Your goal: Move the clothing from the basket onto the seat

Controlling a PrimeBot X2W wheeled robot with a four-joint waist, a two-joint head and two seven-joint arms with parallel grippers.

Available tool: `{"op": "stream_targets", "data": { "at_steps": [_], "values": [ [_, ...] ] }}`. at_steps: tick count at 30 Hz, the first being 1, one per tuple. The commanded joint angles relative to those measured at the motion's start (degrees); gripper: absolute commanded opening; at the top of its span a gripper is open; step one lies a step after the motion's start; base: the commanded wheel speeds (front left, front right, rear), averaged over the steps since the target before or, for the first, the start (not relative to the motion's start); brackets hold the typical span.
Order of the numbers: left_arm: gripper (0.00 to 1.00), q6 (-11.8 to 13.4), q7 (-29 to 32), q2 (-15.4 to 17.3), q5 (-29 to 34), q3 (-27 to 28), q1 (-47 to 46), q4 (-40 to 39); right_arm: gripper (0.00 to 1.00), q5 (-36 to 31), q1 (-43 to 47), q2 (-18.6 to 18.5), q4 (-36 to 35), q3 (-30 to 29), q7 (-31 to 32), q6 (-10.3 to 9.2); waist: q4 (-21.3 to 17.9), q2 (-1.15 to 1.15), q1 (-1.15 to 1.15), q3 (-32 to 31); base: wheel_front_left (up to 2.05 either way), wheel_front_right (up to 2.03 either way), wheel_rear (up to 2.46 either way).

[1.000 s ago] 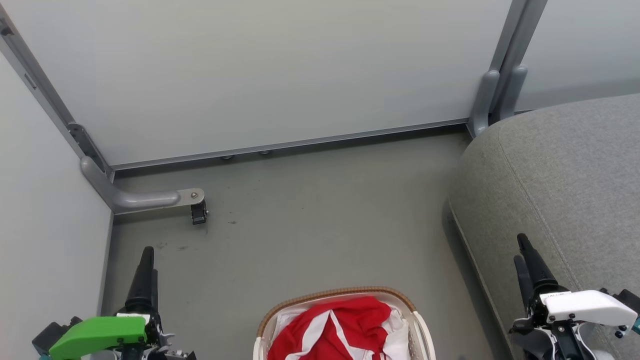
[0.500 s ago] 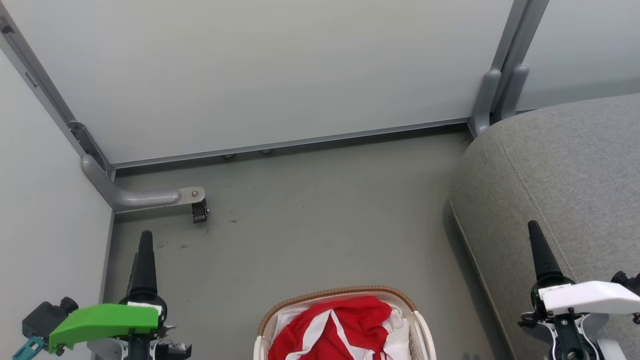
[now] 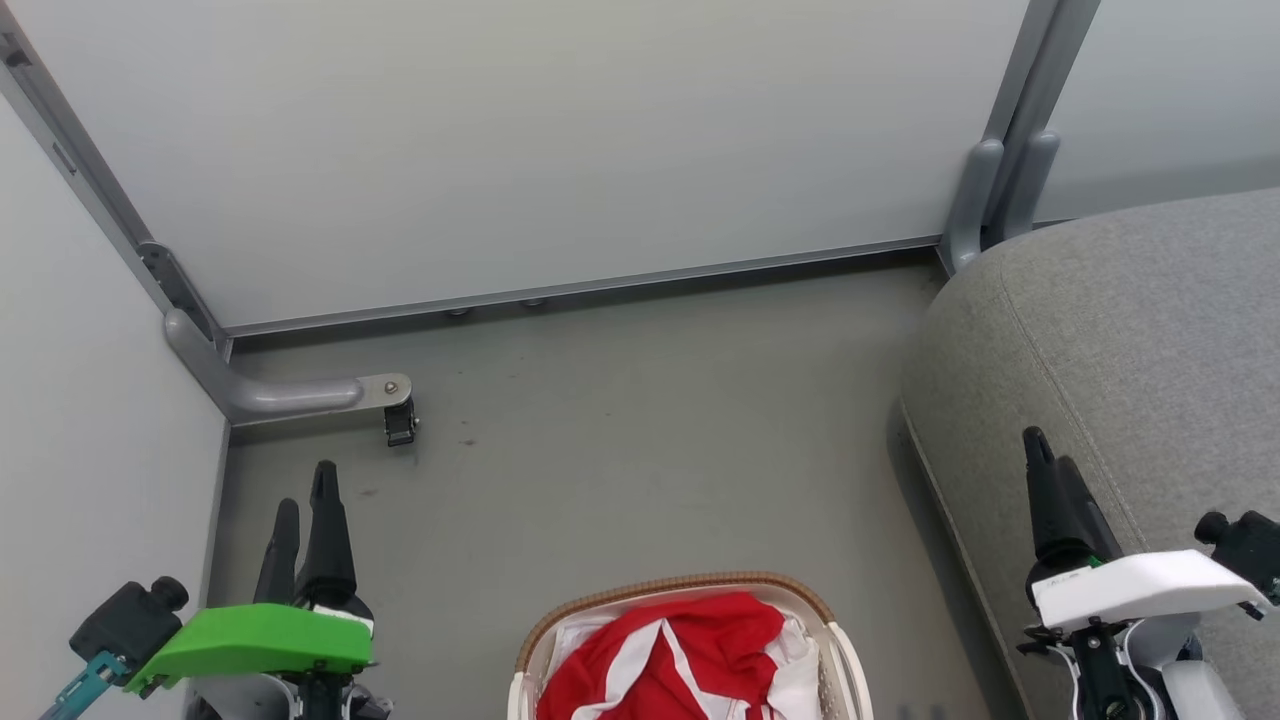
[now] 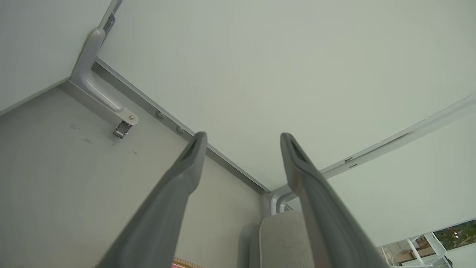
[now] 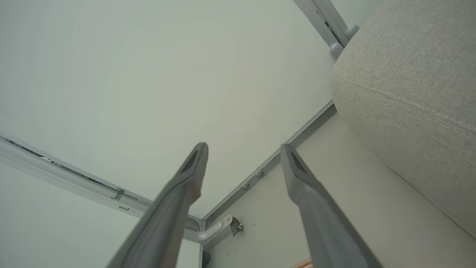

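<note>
The red clothing [image 3: 680, 655] lies heaped in the basket [image 3: 620, 598] on the floor [image 3: 620, 430], beside the grey seat [image 3: 1130, 340]. The left gripper [image 3: 305, 487] and right gripper [image 3: 1047, 450] hover, jaws spread wide and empty

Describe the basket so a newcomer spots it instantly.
Find the large grey fabric sofa on the right; left of it, on the grey floor, stands an oval cream-white plastic basket. Only it has a brown woven rim and red-and-white striped clothing inside.
</note>
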Motion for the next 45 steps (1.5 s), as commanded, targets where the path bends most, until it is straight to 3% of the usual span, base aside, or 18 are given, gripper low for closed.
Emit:
{"op": "stream_targets", "data": {
  "at_steps": [1,20,45],
  "values": [
    [1.00,0.44,-0.55,0.36,2.23,-0.20,0.32,-0.86,1.00,-2.19,0.16,-0.40,-1.09,0.49,-0.62,0.02,0.00,0.00,0.00,-0.03,0.00,0.00,0.00],
    [1.00,2.11,-3.70,0.47,15.57,-1.79,1.93,-0.79,1.00,-17.01,1.02,-0.57,-0.16,3.08,-3.76,0.02,0.13,0.00,0.00,0.01,0.00,0.00,0.00],
    [1.00,3.40,-7.14,0.59,26.97,-3.65,3.43,0.51,1.00,-30.44,1.75,-0.73,1.24,4.88,-7.21,0.02,0.28,0.00,0.00,0.25,0.00,0.00,0.00]
  ]
}}
